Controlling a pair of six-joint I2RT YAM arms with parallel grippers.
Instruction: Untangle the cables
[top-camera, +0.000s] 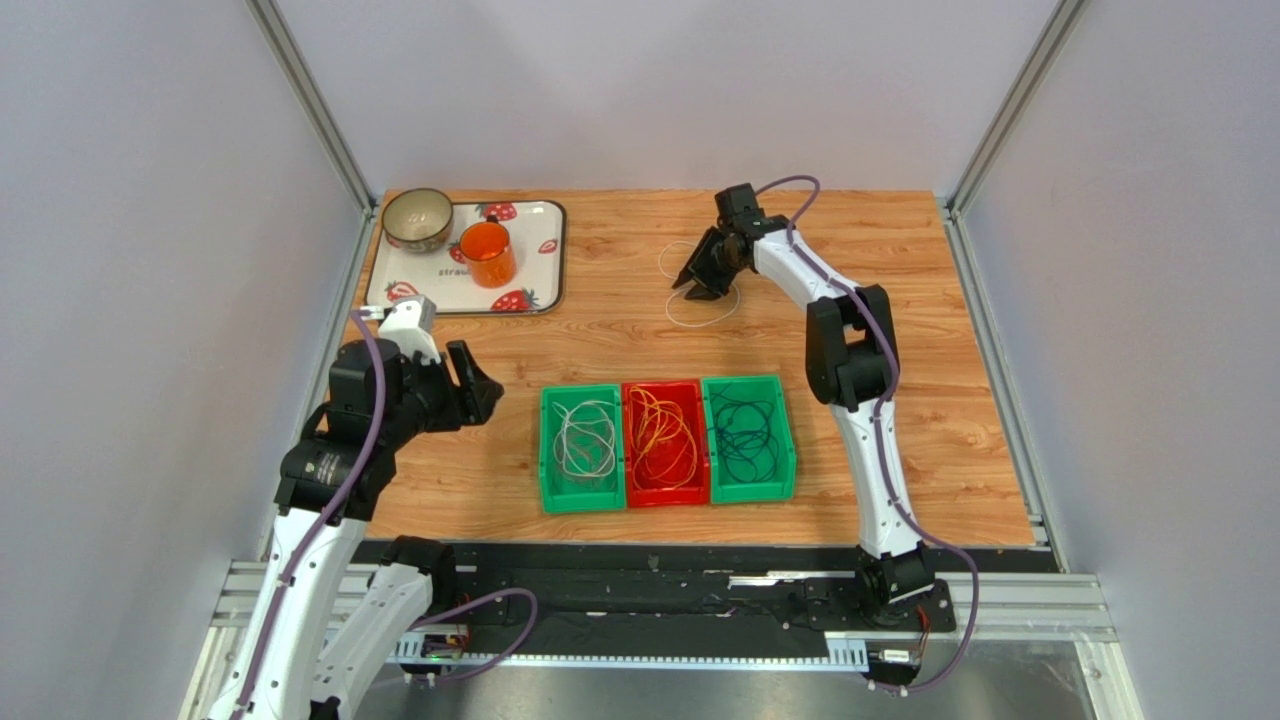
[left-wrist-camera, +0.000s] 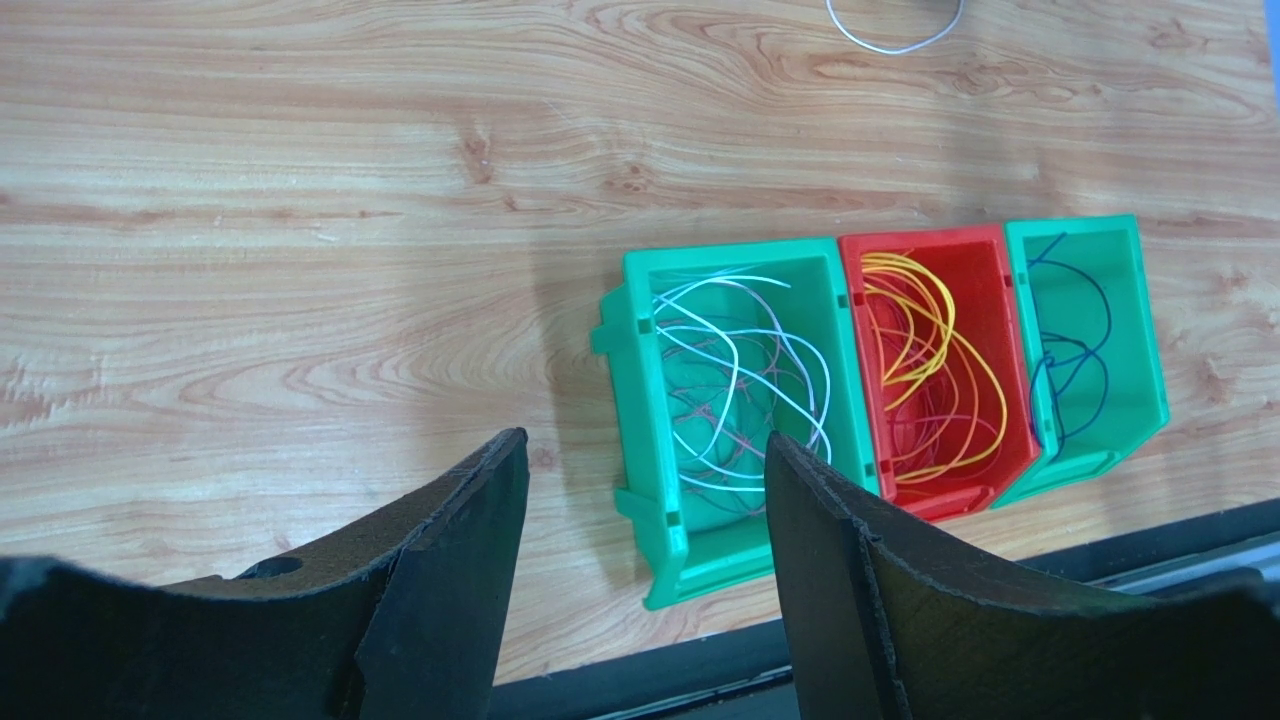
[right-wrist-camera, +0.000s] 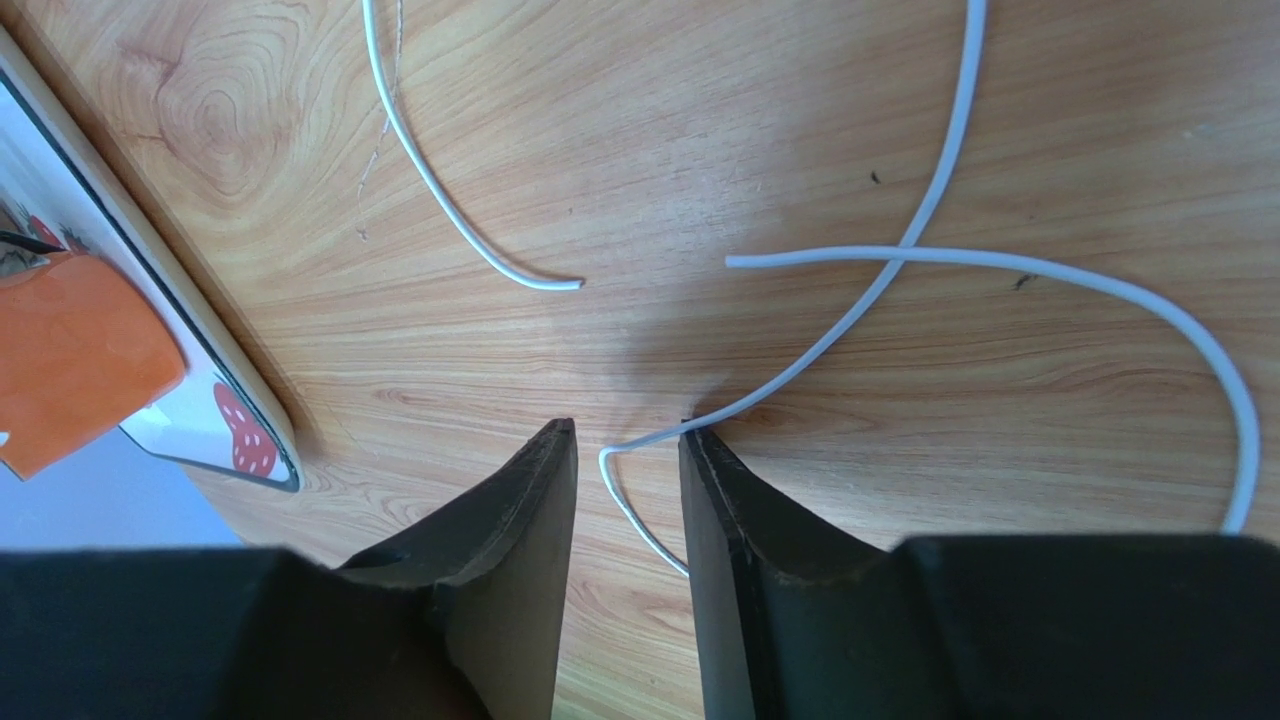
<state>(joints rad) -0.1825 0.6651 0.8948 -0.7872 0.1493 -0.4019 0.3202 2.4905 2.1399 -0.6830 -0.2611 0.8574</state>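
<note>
A loose white cable (top-camera: 700, 302) lies in loops on the wood table at the back centre. My right gripper (top-camera: 696, 276) is down at it. In the right wrist view a bend of this white cable (right-wrist-camera: 628, 507) lies between my right gripper's (right-wrist-camera: 627, 432) slightly parted jaws, and more of it curves off right (right-wrist-camera: 977, 258). White-grey wires (top-camera: 583, 440) lie in the left green bin, orange-yellow ones (top-camera: 664, 435) in the red bin, dark ones (top-camera: 748, 428) in the right green bin. My left gripper (top-camera: 478, 393) is open and empty, left of the bins (left-wrist-camera: 646, 438).
A strawberry-print tray (top-camera: 451, 305) at the back left holds a metal bowl (top-camera: 416, 219) and an orange cup (top-camera: 487, 255); its edge (right-wrist-camera: 150, 285) lies just left of my right gripper. The three bins (left-wrist-camera: 639, 405) stand side by side near the front edge.
</note>
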